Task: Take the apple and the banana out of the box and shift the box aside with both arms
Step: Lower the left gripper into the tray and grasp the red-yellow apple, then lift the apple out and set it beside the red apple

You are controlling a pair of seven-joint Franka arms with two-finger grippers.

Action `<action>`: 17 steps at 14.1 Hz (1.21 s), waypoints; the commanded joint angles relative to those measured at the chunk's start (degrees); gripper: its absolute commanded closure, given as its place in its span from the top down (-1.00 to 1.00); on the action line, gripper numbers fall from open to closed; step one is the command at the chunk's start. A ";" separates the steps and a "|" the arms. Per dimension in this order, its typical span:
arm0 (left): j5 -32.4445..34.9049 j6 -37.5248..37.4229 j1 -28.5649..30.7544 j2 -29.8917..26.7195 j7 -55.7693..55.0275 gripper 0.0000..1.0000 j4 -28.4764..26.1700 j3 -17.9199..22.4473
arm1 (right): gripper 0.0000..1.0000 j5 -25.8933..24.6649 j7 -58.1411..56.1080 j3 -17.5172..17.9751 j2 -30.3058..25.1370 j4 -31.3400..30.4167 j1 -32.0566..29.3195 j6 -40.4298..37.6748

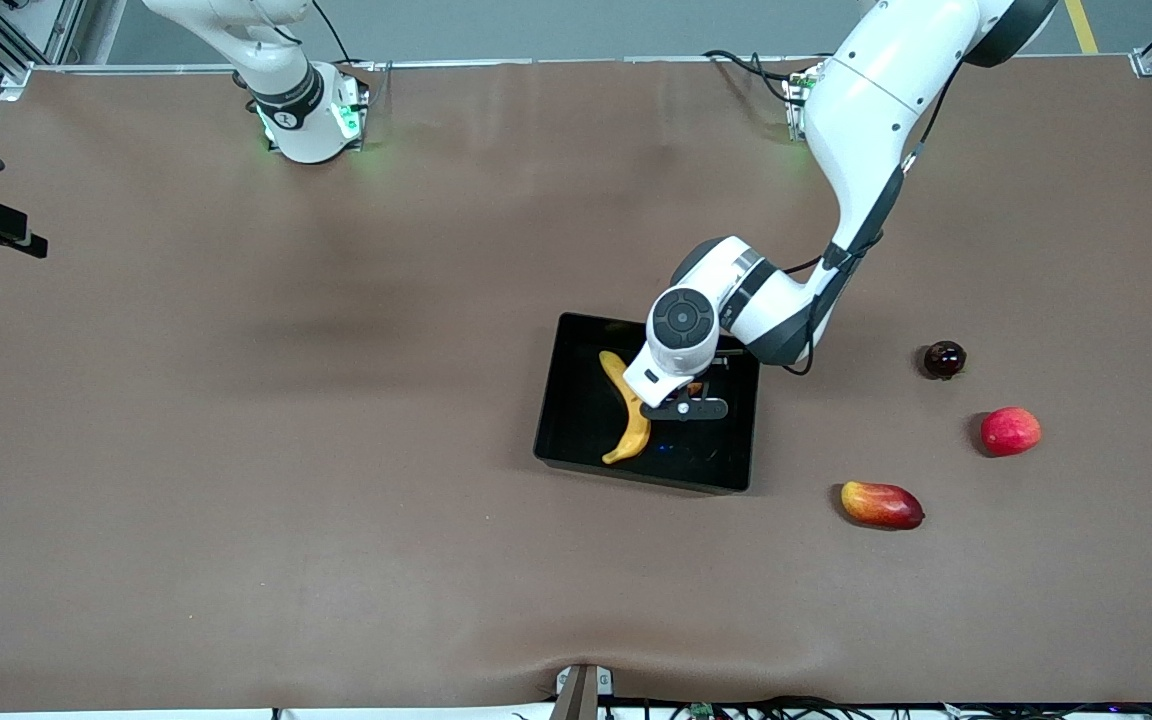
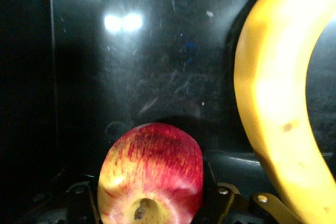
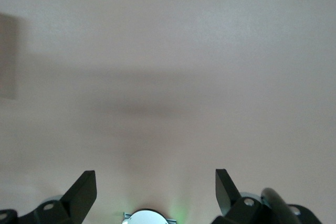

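Observation:
The black box (image 1: 636,468) lies mid-table with the yellow banana (image 1: 629,410) lying in it. My left gripper (image 1: 691,397) is down inside the box beside the banana. In the left wrist view the red-and-yellow apple (image 2: 152,166) fills the space between the jaws of the left gripper (image 2: 152,205), and both fingers press its sides. The banana (image 2: 278,103) curves past it on the box floor (image 2: 157,66). From the front only a sliver of apple (image 1: 696,388) shows under the hand. My right gripper (image 3: 156,187) hangs open over bare table near its own base, holding nothing.
Toward the left arm's end of the table lie a dark round fruit (image 1: 944,359), a plain red round fruit (image 1: 1010,431) and an oval red-yellow mango (image 1: 881,504), the mango nearest the front camera. The brown mat (image 1: 286,450) covers the table.

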 commanded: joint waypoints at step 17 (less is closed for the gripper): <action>0.81 -17.88 28.01 -4.99 21.77 -1.00 18.85 0.21 | 1.00 7.16 0.05 1.14 10.91 1.30 3.46 7.99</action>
